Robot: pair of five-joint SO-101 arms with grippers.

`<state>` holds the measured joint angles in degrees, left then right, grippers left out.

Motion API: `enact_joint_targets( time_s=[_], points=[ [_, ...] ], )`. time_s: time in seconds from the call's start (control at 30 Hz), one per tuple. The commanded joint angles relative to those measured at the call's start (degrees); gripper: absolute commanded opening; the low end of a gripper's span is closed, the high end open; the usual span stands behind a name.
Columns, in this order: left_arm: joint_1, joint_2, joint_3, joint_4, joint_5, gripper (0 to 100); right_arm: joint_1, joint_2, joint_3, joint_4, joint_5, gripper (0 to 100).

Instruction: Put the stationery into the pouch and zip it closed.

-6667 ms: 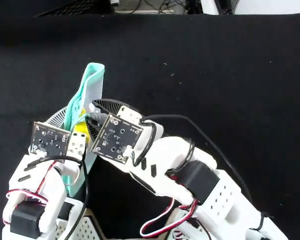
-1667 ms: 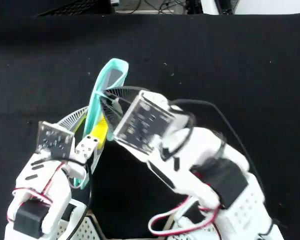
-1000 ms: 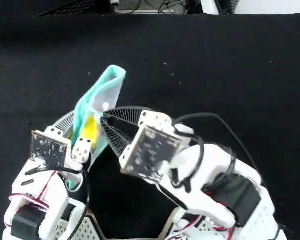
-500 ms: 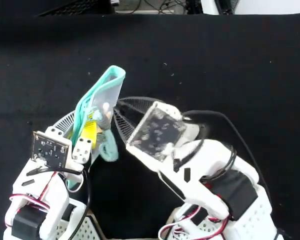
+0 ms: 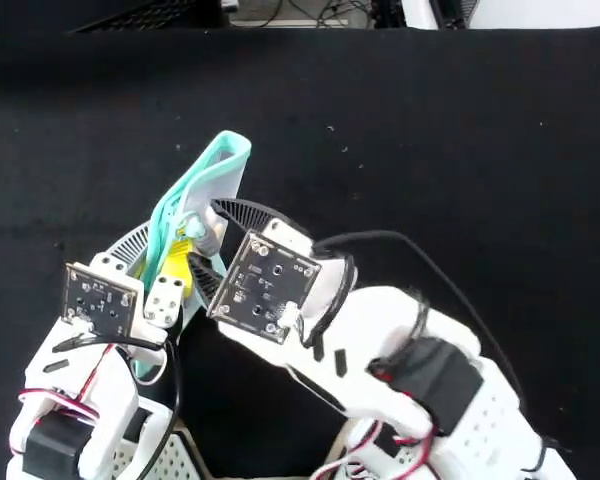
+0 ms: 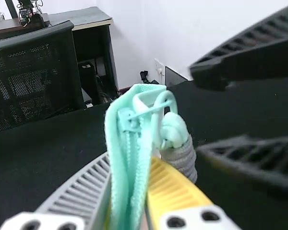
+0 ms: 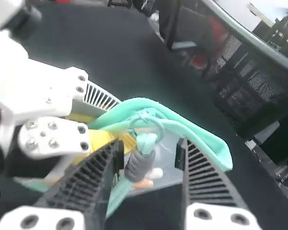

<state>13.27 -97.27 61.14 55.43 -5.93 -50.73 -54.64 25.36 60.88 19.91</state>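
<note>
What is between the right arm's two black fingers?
The pouch has its zip pull there, mint and grey, inside the open right gripper; the right wrist view shows it.

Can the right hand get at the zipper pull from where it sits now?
Probably yes: the right hand is open and straddles the zipper pull, with nothing in the way between them.

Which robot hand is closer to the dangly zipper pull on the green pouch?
Right. The right gripper has its open fingers on either side of the zipper pull. The left gripper clamps the pouch right beside the pull.
</note>
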Motion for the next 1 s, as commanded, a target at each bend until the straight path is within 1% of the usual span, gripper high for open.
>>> enact_joint_targets(
  time_s=[0.0,0.1,0.27,0.33,0.4,0.5,0.57,0.63,0.9,0.97],
  points=[
    [0.4,-0.2,-0.4,0.2,-0.5,3,-0.9,2.0,0.7,-4.5,0.6,18.8],
    [0.0,-0.2,-0.4,0.2,-0.5,3,-0.9,3.3,1.3,-7.3,0.6,18.7],
    [0.0,-0.2,-0.4,0.2,-0.5,3,-0.7,3.5,1.1,-7.6,0.8,18.7],
    [0.0,-0.2,-0.4,0.2,-0.5,3,-0.7,3.5,1.1,-7.6,2.6,18.1],
    [0.0,-0.2,-0.2,0.2,-0.5,3,-0.7,3.5,1.2,-7.6,5.8,13.2],
    [0.3,-0.2,1.0,-0.1,-0.5,3,-0.7,3.4,1.0,-7.6,7.8,1.2],
    [0.4,-0.2,1.1,-0.3,-0.5,3,-0.7,3.4,1.0,-7.4,7.7,2.5],
    [0.4,-0.2,1.1,-0.3,-0.5,3,-0.7,3.4,1.2,-7.4,7.7,1.1],
    [0.2,-0.2,1.1,-0.2,-0.5,3,-0.7,1.3,1.2,-7.9,7.7,1.3],
    [0.3,-0.2,1.1,-0.1,-0.5,3,0.5,0.9,1.5,-9.5,7.7,1.2]
  ],
)
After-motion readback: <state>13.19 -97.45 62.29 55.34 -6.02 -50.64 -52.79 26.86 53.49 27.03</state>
